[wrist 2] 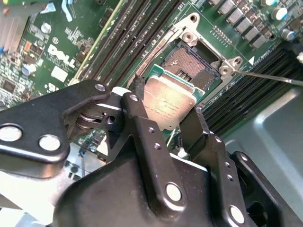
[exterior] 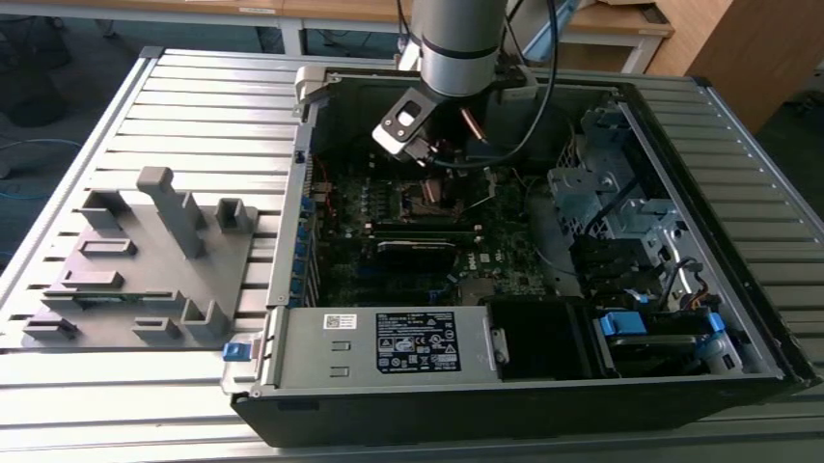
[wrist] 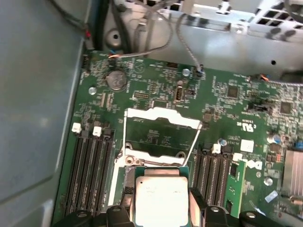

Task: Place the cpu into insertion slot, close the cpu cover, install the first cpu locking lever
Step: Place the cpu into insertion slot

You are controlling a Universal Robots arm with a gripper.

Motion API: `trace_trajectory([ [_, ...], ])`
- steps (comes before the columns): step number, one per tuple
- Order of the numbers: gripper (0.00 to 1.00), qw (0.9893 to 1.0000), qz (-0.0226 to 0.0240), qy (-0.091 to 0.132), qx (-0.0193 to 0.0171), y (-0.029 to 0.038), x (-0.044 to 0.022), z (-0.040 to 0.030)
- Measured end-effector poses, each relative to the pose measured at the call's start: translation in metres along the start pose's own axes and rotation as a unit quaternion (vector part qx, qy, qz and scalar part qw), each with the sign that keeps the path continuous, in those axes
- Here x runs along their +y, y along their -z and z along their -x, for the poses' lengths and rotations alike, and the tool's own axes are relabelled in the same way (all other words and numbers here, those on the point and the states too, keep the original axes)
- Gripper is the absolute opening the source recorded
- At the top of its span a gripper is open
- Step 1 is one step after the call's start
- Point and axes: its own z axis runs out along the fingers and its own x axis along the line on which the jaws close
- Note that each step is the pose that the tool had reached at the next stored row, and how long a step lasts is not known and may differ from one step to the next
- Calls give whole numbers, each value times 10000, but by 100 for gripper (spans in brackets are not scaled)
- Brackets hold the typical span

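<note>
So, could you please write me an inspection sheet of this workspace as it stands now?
Surface: slatted metal table carrying an open computer case.
Job's things: cpu held above the empty socket, not seated; cpu cover swung open; locking lever unlatched.
Clutter: grey moulded fixture on the table, at the exterior view's left of the case.
Hand: hand shut on the cpu's edges.
Cables: black cables hang along the arm; grey wires inside the case.
Surroundings: wooden furniture behind the table.
</note>
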Motion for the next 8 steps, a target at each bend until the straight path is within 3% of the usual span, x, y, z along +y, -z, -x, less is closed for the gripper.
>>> trace_trajectory([
  [3,54,9997,1,-255,-15,-3,0,0],
  [6,54,9987,2,-516,-31,-6,0,0],
  [8,54,9985,3,-551,-32,-8,0,-4],
])
